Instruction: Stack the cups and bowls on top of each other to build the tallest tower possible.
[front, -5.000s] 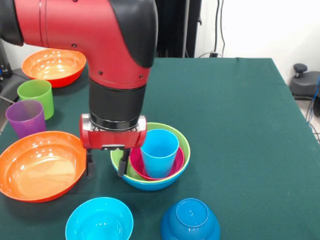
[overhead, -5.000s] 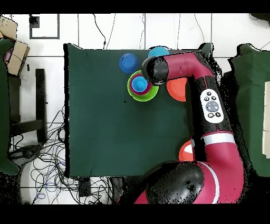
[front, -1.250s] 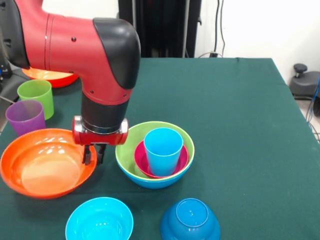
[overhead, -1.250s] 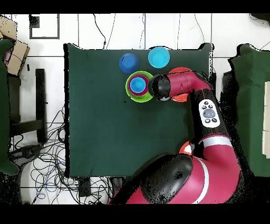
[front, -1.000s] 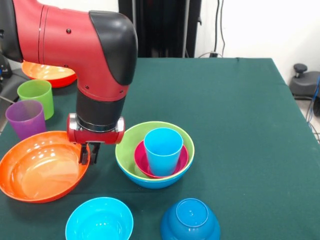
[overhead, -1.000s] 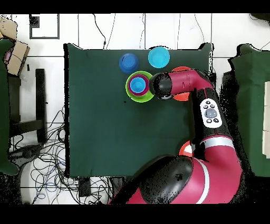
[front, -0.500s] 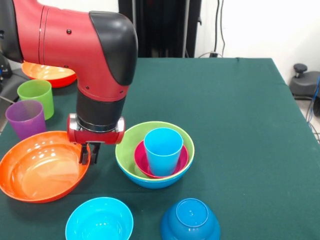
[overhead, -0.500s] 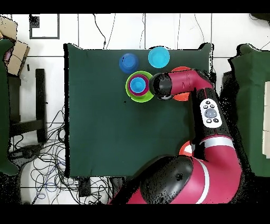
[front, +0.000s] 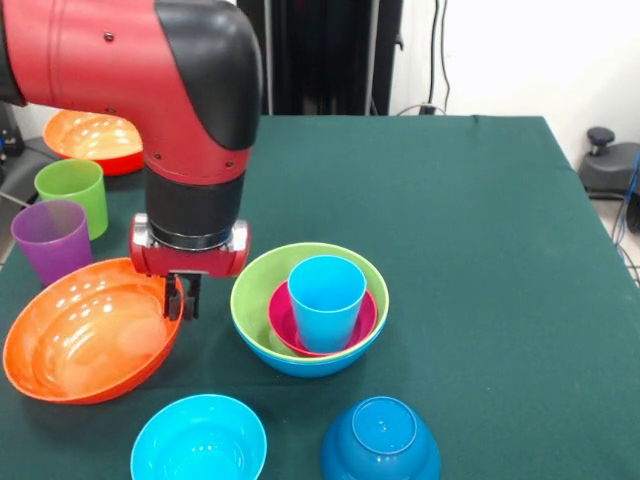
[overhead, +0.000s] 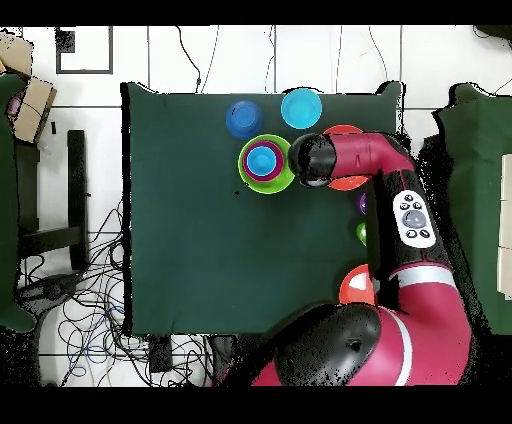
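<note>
— Front view first: what do we have at the tower (front: 309, 310)?

— We see a lime green bowl (front: 250, 290) sitting inside a blue bowl (front: 300, 368), a magenta bowl (front: 280, 328) nested in those, and a light blue cup (front: 322, 302) standing upright in the magenta one. The pile sits near the middle of the table (front: 480, 260), a little toward its front edge.

— And the gripper (front: 183, 298)?

— We find it just beside the tower, its fingers pressed onto the rim of a large orange bowl (front: 85, 335). That bowl is tilted, the pinched side of the rim higher than the side toward the table's left edge. We cannot tell whether its low side touches the cloth.

— What else do we count?

— Along the front edge, a cyan bowl (front: 198, 440) stands mouth up and a dark blue bowl (front: 380, 440) lies upside down beside it. By the left edge a purple cup (front: 52, 236) and a lime green cup (front: 73, 193) stand upright, close together, and a second orange bowl (front: 95, 138) rests in the far left corner, partly behind the arm (front: 150, 70).

— Does the overhead view agree?

— We think so. The tower (overhead: 264, 162) shows as coloured rings, the arm's wrist (overhead: 312, 160) beside it covers much of the orange bowl (overhead: 348, 180), and the dark blue bowl (overhead: 243, 118) and cyan bowl (overhead: 301, 108) lie near one table edge.
</note>
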